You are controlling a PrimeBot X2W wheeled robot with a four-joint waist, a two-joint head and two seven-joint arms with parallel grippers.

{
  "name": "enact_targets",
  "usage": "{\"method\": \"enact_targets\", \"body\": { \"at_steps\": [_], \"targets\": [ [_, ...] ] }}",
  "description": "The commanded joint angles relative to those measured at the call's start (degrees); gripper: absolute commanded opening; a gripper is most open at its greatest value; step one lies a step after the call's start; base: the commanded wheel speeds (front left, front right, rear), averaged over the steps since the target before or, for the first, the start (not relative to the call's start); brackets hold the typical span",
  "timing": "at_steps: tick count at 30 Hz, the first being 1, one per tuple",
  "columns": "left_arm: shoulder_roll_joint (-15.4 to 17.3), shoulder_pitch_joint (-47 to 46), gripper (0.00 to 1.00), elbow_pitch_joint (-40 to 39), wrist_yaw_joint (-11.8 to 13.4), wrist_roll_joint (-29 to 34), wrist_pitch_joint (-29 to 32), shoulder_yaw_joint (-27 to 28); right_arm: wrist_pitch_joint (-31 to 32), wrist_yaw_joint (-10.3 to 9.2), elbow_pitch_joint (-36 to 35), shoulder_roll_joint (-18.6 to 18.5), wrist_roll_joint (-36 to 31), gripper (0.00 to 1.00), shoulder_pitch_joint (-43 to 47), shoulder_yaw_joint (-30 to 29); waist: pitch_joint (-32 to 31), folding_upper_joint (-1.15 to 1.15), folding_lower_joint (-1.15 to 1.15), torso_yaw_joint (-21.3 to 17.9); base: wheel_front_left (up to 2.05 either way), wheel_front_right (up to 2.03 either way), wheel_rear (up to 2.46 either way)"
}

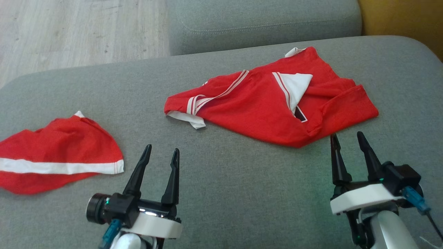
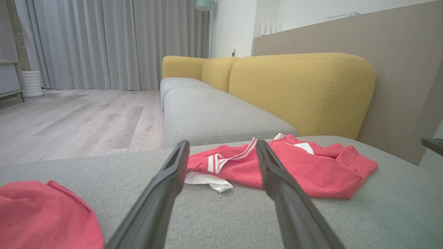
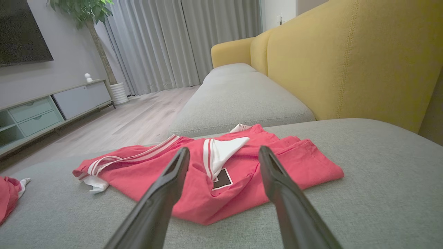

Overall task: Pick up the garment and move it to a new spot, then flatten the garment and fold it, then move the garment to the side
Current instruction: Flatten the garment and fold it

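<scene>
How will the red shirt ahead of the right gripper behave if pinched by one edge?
Likely floppy: the red shirt lies in soft folds, so it should drape and unfold when lifted. Probably light: thin cloth. Pushed, it would likely bunch rather than slide on the textured grey cushion.

a red garment [image 1: 263, 110] with white stripes lies crumpled and partly folded over on a grey sofa cushion [image 1: 225, 180], a white inner flap [image 1: 297, 84] turned out at its middle, a dark label [image 1: 300, 114] showing below it.
</scene>
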Motion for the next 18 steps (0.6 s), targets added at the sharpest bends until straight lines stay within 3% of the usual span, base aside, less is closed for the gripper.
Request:
{"method": "enact_targets", "body": {
  "at_steps": [1,12,18],
  "targets": [
    [-0.1,-1.7,1.00,-2.1,-0.3,0.3,-0.3,2.3,-0.6,0.43,-2.4,0.0,0.5,1.00,-1.4,1.5,0.0,0.00,0.00,-0.1,0.00,0.00,0.00],
    [-0.1,-2.6,1.00,-2.1,-1.0,0.8,-0.3,0.9,-0.6,0.43,-2.0,0.1,-1.3,1.00,-5.0,-0.7,2.8,0.00,0.00,2.6,0.00,0.00,0.00],
    [-0.1,-4.6,1.00,-1.6,-1.5,1.2,-0.3,-0.1,0.1,0.43,4.5,-0.3,-2.3,1.00,-13.4,-2.3,6.6,0.00,0.00,6.2,0.00,0.00,0.00]
  ]
}}
